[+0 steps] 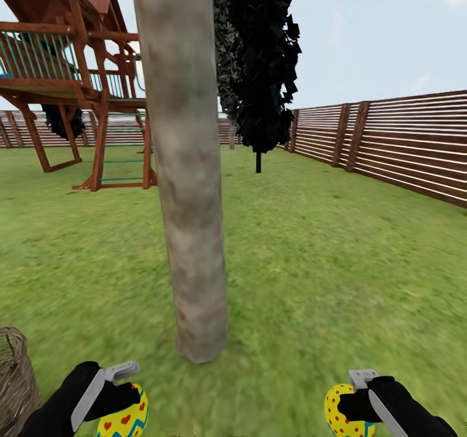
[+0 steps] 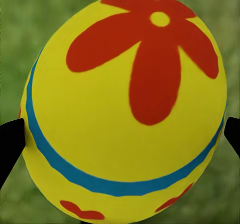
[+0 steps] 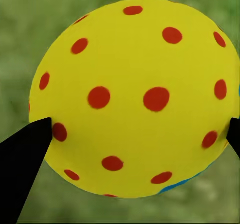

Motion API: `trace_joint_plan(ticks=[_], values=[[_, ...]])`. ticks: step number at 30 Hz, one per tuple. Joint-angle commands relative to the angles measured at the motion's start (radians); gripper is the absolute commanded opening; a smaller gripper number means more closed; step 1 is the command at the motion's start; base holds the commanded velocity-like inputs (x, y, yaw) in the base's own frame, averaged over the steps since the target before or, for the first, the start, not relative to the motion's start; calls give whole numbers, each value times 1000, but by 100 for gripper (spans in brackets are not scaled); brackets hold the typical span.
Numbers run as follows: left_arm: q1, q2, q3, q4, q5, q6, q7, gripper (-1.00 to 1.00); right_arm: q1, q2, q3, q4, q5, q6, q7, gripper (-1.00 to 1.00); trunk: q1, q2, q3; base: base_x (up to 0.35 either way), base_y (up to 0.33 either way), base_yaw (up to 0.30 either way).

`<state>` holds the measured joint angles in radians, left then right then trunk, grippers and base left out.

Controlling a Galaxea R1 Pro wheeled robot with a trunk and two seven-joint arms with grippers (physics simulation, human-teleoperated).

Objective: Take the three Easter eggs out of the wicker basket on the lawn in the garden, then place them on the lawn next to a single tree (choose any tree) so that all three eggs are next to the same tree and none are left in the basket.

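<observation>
While each tool (image 1: pixel 120 401) (image 1: pixel 353 404) pinches an egg (image 1: pixel 126 417) (image 1: pixel 344 414), both eggs' long axes point ahead.

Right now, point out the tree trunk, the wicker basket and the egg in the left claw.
tree trunk (image 1: pixel 188 184), head view, mid trunk
wicker basket (image 1: pixel 14 385), head view, woven wall
egg (image 2: pixel 125 104), left wrist view, yellow shell

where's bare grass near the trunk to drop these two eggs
Bare lawn lies right of the tree out to the fence, and ahead of both hands. Left of the trunk is open too; only the low-left corner is tight, by the wicker basket.
</observation>
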<state>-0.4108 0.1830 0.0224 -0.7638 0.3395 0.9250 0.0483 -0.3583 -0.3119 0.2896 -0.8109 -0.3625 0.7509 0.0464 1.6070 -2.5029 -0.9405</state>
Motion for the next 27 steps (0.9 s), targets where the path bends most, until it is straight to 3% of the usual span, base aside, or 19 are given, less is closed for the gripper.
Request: trace_joint_plan(ticks=[1,27], values=[[0,0,2,-1,8,5,5,-100,-1,-1,3,-1,5,4,6,-100,0,-1,-5,1,0,0],[0,-1,1,5,6,3,7,-100,-1,2,3,10,5,4,6,-100,12,-7,-106,0,0,0]])
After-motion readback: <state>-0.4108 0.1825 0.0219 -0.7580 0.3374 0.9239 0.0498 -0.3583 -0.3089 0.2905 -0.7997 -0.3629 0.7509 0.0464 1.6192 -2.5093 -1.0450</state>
